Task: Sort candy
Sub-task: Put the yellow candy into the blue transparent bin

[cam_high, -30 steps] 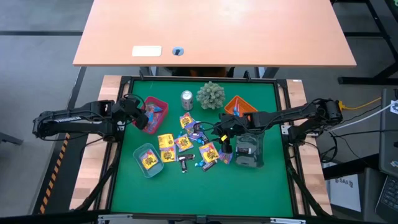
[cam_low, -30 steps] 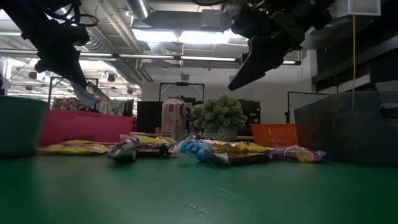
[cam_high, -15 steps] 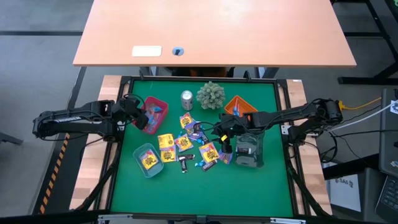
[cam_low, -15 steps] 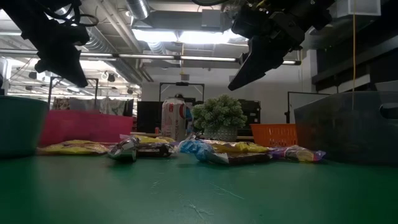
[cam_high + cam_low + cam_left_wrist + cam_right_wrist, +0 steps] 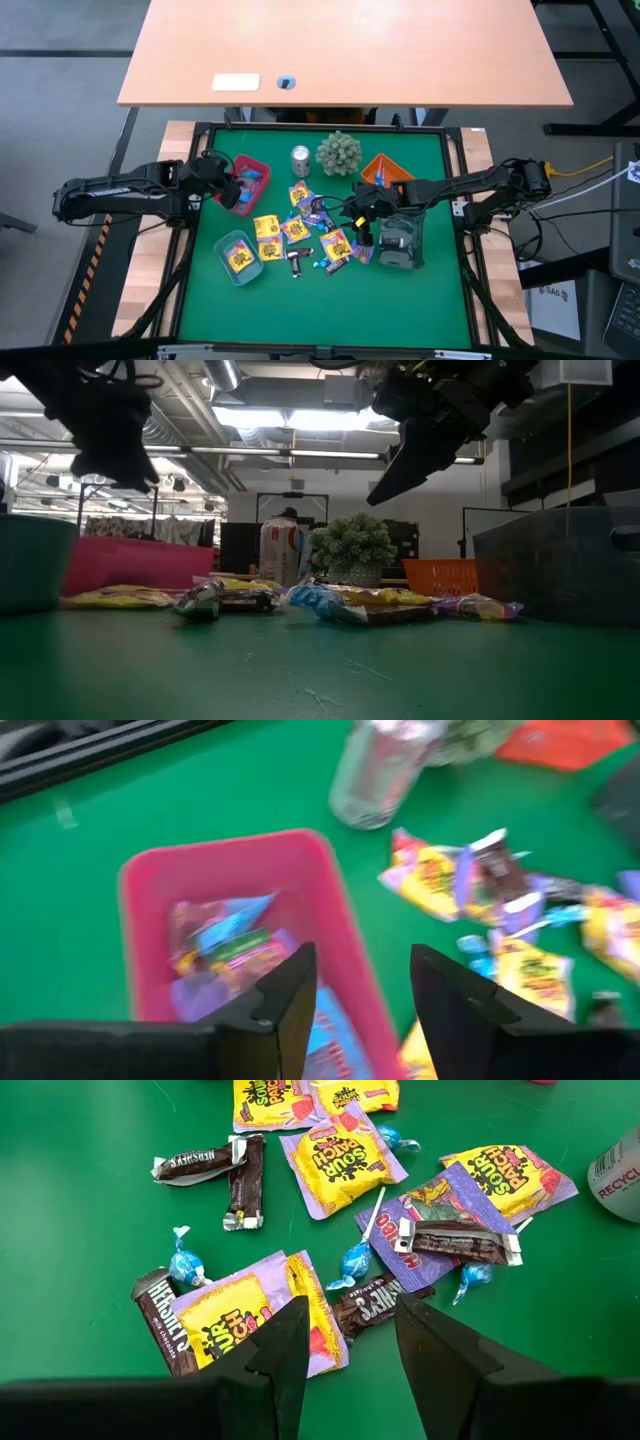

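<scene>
The candy (image 5: 310,232) lies loose on the green mat mid-table: yellow packets (image 5: 335,1155), small blue-wrapped pieces (image 5: 185,1267) and dark brown bars (image 5: 245,1180). More wrapped pieces (image 5: 225,945) lie in a pink tray (image 5: 250,178) at the left. My left gripper (image 5: 365,990) hangs open and empty over that tray. My right gripper (image 5: 350,1340) hangs open and empty above the loose pile, over a yellow packet and a brown bar. In the low view the left gripper (image 5: 120,465) and the right gripper (image 5: 392,482) both hang well above the mat.
A teal tray (image 5: 235,255) holding a yellow packet sits near the front left. An orange tray (image 5: 385,167) and a dark bin (image 5: 400,240) stand on the right. A silver can (image 5: 300,160) and a green spiky plant ball (image 5: 340,152) stand at the back.
My left gripper has let go of a wrapped candy that it held over the pink tray. It has opened and tipped upward a little, staying in place. The candy no longer shows at the fingers in the low view.
</scene>
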You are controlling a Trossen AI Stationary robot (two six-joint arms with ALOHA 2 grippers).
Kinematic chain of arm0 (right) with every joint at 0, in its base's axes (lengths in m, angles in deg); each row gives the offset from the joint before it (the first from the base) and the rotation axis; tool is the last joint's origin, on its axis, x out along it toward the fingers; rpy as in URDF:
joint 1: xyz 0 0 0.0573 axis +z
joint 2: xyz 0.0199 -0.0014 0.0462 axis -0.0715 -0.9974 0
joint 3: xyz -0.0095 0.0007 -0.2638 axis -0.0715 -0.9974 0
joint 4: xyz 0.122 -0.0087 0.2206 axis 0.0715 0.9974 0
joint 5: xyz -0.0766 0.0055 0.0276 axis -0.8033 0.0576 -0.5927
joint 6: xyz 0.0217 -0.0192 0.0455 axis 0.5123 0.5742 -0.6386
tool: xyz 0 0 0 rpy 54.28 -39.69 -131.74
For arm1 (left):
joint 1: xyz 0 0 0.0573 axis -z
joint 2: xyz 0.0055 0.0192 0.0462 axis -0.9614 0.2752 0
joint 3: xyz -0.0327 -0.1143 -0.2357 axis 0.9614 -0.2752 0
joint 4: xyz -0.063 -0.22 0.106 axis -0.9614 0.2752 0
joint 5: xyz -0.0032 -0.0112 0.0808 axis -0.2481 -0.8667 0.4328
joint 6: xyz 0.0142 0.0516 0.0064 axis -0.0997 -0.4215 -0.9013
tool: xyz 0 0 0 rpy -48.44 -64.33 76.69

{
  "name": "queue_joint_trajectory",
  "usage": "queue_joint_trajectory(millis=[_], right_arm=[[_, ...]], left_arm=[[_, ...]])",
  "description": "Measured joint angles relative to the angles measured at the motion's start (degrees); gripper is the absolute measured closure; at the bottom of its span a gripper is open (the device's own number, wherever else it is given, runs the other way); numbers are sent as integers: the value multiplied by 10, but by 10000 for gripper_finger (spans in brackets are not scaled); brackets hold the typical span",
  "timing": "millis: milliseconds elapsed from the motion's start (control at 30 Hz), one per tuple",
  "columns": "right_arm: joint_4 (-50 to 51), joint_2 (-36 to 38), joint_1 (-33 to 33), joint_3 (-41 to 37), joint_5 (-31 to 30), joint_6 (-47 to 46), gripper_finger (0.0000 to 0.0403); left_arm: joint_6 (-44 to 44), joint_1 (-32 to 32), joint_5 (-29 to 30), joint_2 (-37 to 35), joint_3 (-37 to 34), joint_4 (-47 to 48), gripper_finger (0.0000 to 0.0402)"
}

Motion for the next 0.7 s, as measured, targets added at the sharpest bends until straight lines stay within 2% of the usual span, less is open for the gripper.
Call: queue_joint_trajectory(millis=[200,367,700], right_arm=[[0,0,0,0,0,0,253],[0,0,0,0,0,0,253],[0,0,0,0,0,0,253]], left_arm=[[0,7,-41,3,0,-81,234],[-5,37,-56,24,0,-171,229],[-117,140,-72,140,1,-345,228]])
